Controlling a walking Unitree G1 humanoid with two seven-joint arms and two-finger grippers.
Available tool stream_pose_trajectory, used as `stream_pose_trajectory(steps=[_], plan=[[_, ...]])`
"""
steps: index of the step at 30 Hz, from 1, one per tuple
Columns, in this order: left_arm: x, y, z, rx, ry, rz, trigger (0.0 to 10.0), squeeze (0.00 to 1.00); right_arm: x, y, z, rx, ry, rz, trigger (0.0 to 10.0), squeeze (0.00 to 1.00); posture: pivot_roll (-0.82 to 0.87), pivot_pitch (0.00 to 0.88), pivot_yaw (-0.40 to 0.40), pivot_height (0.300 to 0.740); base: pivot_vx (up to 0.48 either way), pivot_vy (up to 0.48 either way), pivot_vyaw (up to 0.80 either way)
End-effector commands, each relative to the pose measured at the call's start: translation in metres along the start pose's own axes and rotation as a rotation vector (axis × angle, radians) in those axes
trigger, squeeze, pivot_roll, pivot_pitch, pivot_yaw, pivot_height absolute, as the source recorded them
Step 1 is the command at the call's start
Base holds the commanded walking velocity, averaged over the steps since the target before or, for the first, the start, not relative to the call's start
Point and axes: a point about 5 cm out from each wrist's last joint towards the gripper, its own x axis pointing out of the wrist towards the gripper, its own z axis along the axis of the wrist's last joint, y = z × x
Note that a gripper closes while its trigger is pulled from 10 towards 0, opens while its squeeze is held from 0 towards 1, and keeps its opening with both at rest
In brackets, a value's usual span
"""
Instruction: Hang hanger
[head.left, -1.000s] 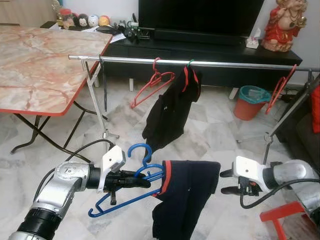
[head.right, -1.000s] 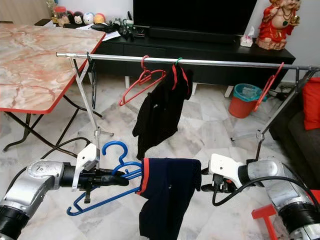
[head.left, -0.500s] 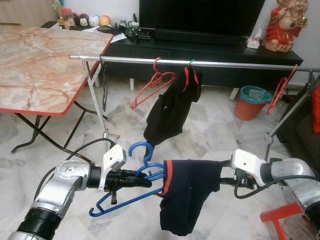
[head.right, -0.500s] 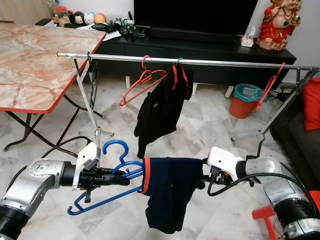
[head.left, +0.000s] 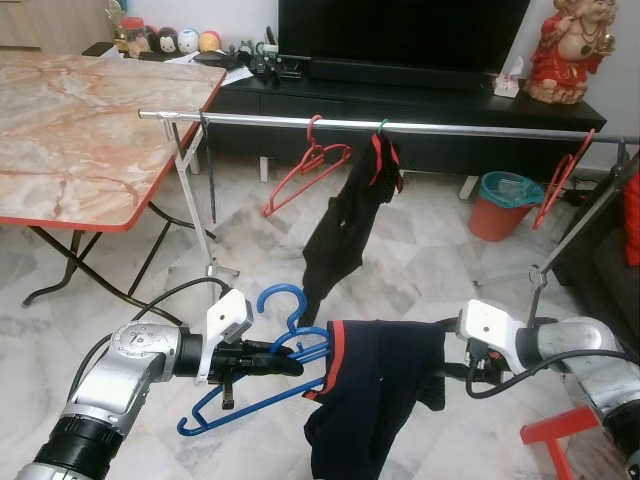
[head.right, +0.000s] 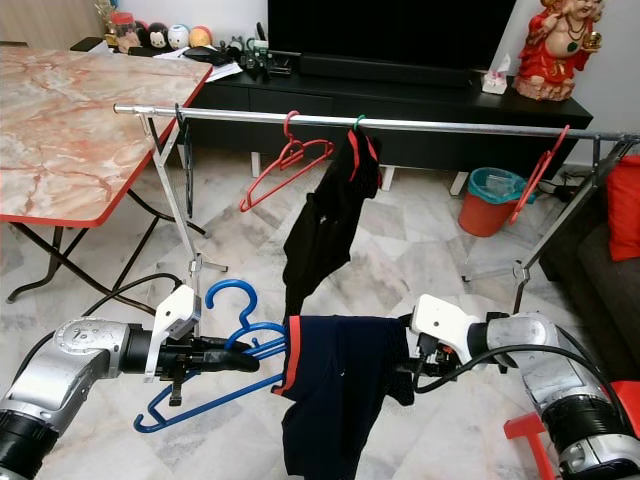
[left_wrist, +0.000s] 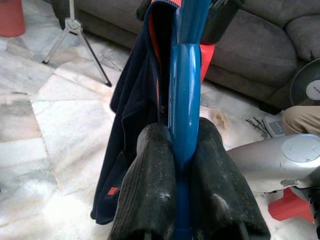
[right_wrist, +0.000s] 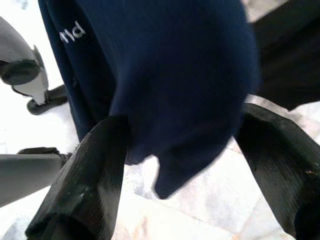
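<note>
One blue hanger (head.left: 262, 375) with a navy shirt (head.left: 375, 385) draped on it is pinched in the left gripper (left_wrist: 186, 165), low before the rail (head.left: 400, 126). The right gripper (right_wrist: 185, 165) is spread wide around the shirt's hem. On the rail: two red hangers (head.left: 305, 170), one at the far right end (head.left: 562, 175), and one black garment (head.left: 345, 215). The left wrist view shows a sofa (left_wrist: 260, 45).
</note>
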Motion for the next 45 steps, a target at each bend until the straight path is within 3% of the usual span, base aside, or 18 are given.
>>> stream_pose_trajectory(steps=[1, 11, 12, 13, 45], plan=[[0.003, -0.002, 0.015, 0.047, -0.045, -0.036, 0.0, 0.0, -0.001, -0.002, 0.0, 0.005, 0.002, 0.01, 10.0, 0.0, -0.09, 0.0, -0.103, 0.74, 0.0, 0.0, 0.0], [0.004, -0.004, 0.018, 0.048, -0.054, -0.058, 0.0, 0.0, 0.004, 0.0, -0.005, 0.04, -0.001, -0.008, 9.7, 0.0, -0.08, 0.0, -0.105, 0.74, 0.0, 0.0, 0.0], [0.004, -0.004, 0.018, 0.048, -0.054, -0.058, 0.0, 0.0, 0.004, 0.0, -0.006, 0.046, -0.002, -0.008, 3.0, 0.0, -0.08, 0.0, -0.105, 0.74, 0.0, 0.0, 0.0], [0.004, -0.004, 0.018, 0.048, -0.054, -0.058, 0.0, 0.0, 0.005, 0.0, -0.006, 0.05, -0.003, -0.009, 0.0, 0.0, -0.08, 0.0, -0.105, 0.74, 0.0, 0.0, 0.0], [0.007, -0.005, 0.016, 0.034, -0.055, -0.059, 0.0, 0.0, 0.01, -0.002, -0.004, 0.087, -0.052, -0.052, 0.0, 0.0, -0.08, 0.0, -0.105, 0.74, 0.0, 0.0, 0.0]])
